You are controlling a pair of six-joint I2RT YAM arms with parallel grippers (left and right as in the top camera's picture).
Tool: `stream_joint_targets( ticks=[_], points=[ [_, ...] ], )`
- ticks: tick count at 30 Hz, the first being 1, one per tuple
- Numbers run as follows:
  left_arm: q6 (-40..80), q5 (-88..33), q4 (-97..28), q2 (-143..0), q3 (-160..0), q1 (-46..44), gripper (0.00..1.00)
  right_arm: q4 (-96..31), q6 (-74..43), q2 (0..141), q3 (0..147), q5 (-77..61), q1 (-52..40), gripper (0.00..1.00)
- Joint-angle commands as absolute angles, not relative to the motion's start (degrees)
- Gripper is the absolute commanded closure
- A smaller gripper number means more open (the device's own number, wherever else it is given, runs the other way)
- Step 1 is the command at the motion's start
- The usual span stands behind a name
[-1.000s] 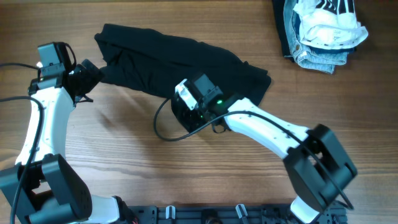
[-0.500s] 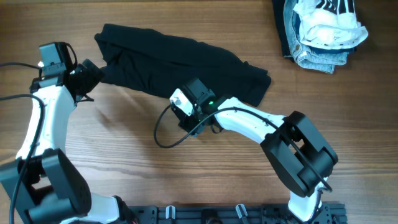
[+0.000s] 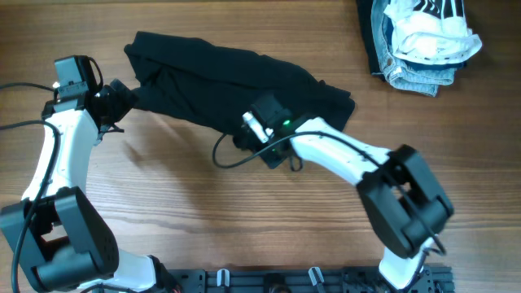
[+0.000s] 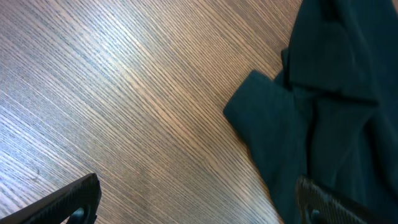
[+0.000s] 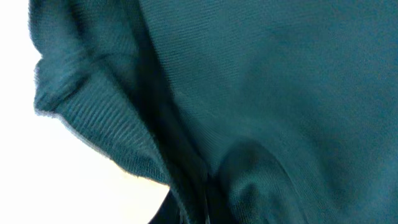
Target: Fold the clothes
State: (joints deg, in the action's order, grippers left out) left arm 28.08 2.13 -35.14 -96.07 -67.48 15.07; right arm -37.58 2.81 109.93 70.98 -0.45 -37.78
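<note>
Overhead and wrist views of a two-arm folding set-up. The clothes [image 3: 236, 77], one plain black garment, lie rumpled in a band across the far middle of the bench [image 3: 163, 203], running from upper left down to centre right. The right pincer [image 3: 246, 137] sits at the garment's near edge with its jaws closed. Its wrist view is filled by dark cloth and a ribbed hem [image 5: 93, 124], whose creases gather toward the lower frame, so it appears to have pinched that edge, probably to lift it for a fold. The left pincer [image 3: 124, 96] stands fully open and empty at the garment's left end, one finger over the cloth, placed as if to take that end. A denim and striped pile [image 3: 415, 41] lies well apart.
</note>
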Motion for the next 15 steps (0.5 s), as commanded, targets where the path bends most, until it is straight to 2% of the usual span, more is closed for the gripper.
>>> stream_joint_targets(
  ticks=[1, 7, 15],
  points=[
    [25.67, 2.87, -34.98, -96.62, -67.46, 15.11, 0.00, -42.39, -0.38, 100.22, 77.03, -3.05, -35.03, 0.96],
    [21.91, 1.76, -35.66, -96.62, -67.46, 15.11, 0.00, -45.74, -5.02, 91.09, 79.20, -3.09, -32.97, 0.96],
    [12.56, -4.16, -35.20, -96.62, -67.46, 14.48, 0.00, -50.39, -6.00, 92.82, 79.00, -5.54, -29.26, 0.96]
  ],
)
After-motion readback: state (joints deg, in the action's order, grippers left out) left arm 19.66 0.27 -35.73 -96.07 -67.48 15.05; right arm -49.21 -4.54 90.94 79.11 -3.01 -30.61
